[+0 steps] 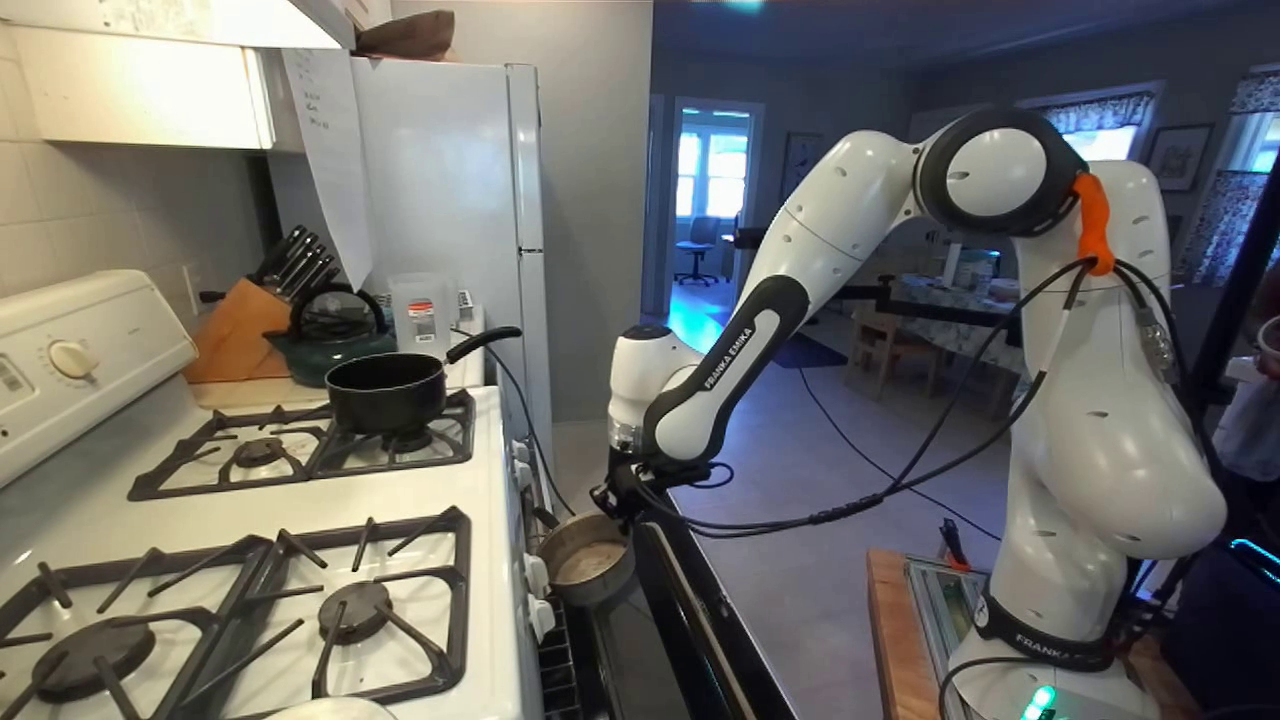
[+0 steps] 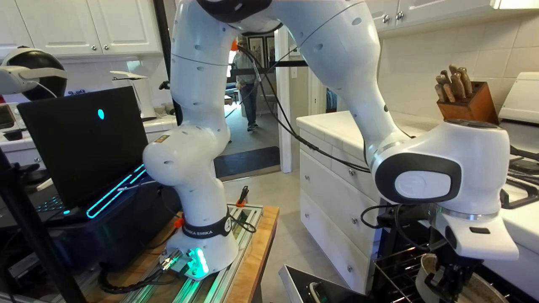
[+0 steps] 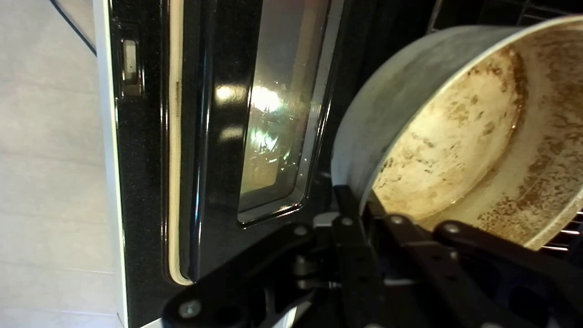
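Note:
A grey metal pot (image 1: 590,570) with a stained, browned inside is at the open oven, between the stove front and the lowered black oven door (image 1: 705,610). It also shows in an exterior view (image 2: 427,280), partly behind my gripper, and large in the wrist view (image 3: 437,155). My gripper (image 3: 362,200) is shut on the pot's rim, one finger outside the wall and one inside. In both exterior views the gripper (image 1: 618,498) points down at the pot's edge; there it is dark. I cannot tell whether the pot rests on anything.
The white stove (image 1: 250,540) has black grates; a black saucepan (image 1: 388,392) stands on a back burner. A kettle (image 1: 335,345) and knife block (image 1: 240,325) are behind it. Oven rack wires (image 2: 396,269) are near the pot. White drawers (image 2: 332,202) stand beside the oven.

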You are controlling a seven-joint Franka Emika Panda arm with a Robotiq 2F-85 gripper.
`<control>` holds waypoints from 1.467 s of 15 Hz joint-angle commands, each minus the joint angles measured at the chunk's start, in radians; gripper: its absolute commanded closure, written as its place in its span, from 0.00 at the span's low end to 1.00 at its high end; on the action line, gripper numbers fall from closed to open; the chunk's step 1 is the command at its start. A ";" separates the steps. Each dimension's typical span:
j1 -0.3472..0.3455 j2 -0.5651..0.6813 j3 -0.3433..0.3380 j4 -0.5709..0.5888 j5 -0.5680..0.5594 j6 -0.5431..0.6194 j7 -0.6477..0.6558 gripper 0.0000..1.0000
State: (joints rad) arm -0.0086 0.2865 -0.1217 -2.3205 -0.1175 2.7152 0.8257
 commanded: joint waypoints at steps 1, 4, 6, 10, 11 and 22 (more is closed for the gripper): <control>0.014 0.062 0.005 0.050 0.060 0.050 -0.045 0.98; 0.013 0.107 0.021 0.093 0.104 0.048 -0.088 0.98; 0.022 0.139 0.019 0.126 0.123 0.033 -0.104 0.98; 0.038 0.201 0.010 0.187 0.143 0.037 -0.131 0.98; 0.042 0.216 0.008 0.200 0.144 0.038 -0.134 0.98; 0.073 0.356 -0.010 0.326 0.147 0.033 -0.160 0.98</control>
State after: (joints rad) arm 0.0537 0.6015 -0.1216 -2.0467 -0.0060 2.7522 0.7061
